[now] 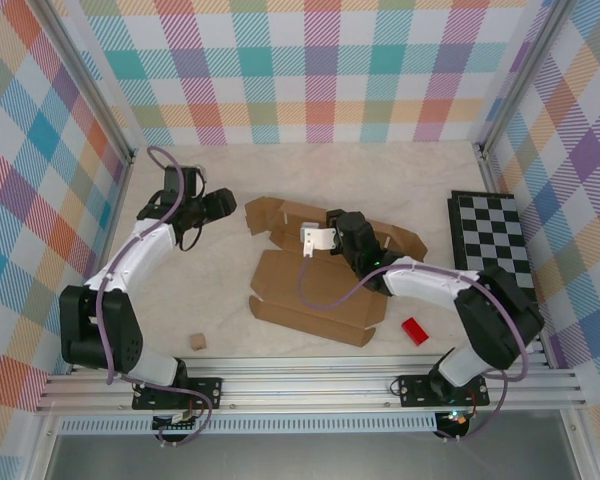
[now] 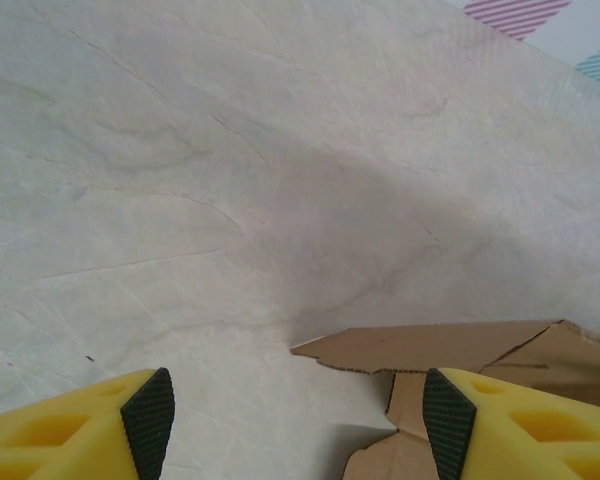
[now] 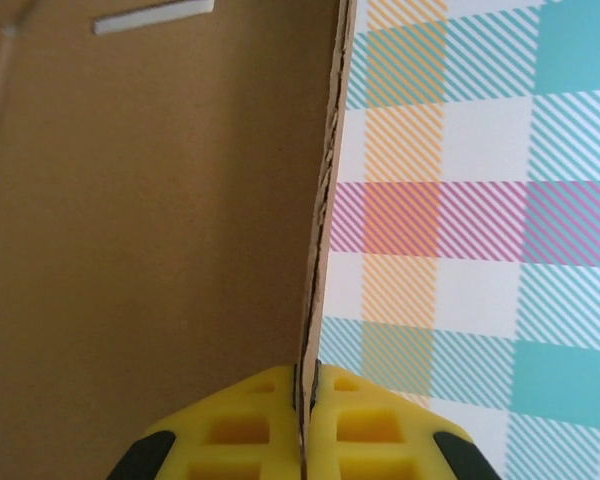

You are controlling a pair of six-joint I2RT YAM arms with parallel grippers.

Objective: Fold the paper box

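Now, paper box [image 1: 315, 295]: is lying mid-table as a partly opened brown cardboard sheet, with its large flat panel resting toward the near side and its flaps rising at the far side.
right gripper [image 1: 316, 240]: is reaching over the far half of the box and pinching a raised cardboard panel; in the right wrist view its yellow fingers [image 3: 375, 430] are pressing together on the panel's thin edge, which is running straight up from between them.
held panel [image 3: 150, 230]: is standing upright, showing its plain brown face on the left, with the plaid wall [image 3: 480, 200] appearing past its edge on the right.
left gripper [image 1: 220, 206]: is hovering over the bare table [image 1: 410, 180] just left of the box's far-left flap, apart from it; in the left wrist view its black pads [image 2: 148, 415] are standing spread wide and holding nothing.
box flap [image 2: 430, 348]: is standing raised off the table just ahead of the left gripper's fingers.
tan cube [image 1: 196, 341]: is sitting near the front edge, well apart from the box.
red block [image 1: 414, 331]: is lying just beside the box's near-right corner.
checkerboard [image 1: 492, 240]: is lying along the right side, apart from the box.
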